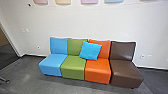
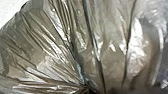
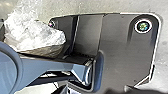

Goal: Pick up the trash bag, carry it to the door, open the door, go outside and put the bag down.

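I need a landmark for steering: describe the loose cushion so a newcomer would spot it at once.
Start from the white wall in the head view; along it stands a row of four armless seats. The cushion, bright blue and square, leans against the backrests where the green seat meets the orange seat. Unlike the light blue seat at the row's end, it overlaps two other colours.

Open floor (image 1: 27, 77) — chairs (image 1: 98, 71), wall (image 1: 100, 22) beyond
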Available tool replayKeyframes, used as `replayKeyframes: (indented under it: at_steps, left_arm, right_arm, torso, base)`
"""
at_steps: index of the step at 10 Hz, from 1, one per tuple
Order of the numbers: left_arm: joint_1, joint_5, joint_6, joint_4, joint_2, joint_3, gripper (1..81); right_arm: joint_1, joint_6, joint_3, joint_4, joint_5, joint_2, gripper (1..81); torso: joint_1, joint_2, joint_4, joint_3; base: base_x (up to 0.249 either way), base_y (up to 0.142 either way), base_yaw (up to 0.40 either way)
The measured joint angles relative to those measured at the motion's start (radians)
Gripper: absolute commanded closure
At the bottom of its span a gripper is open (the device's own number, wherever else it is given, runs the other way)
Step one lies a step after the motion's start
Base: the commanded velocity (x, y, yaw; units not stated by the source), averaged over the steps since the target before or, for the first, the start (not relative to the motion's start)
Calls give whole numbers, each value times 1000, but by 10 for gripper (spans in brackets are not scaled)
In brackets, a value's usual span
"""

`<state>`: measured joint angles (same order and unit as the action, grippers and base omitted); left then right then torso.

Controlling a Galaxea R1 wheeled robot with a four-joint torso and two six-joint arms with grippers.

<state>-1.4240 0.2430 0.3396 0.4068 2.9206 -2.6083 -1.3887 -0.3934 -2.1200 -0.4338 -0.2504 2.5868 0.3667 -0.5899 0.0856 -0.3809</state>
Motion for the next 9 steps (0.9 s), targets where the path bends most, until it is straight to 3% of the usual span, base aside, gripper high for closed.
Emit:
replayKeyframes:
  at_steps: [3, 9]
  left_arm:
    - [-1, -7, 0, 0, 5, 0, 811]
    - [-39, 0, 1, 0, 13, -24, 811]
  right_arm:
    - [-38, -19, -96, 0, 25, 45, 10]
    - [-90, -56, -239, 0, 42, 145, 10]
  torso:
    - [-56, 87, 0, 25]
    - [-194, 297, 0, 236]
  base:
    - [0, 0, 0]
    - [0, 0, 0]
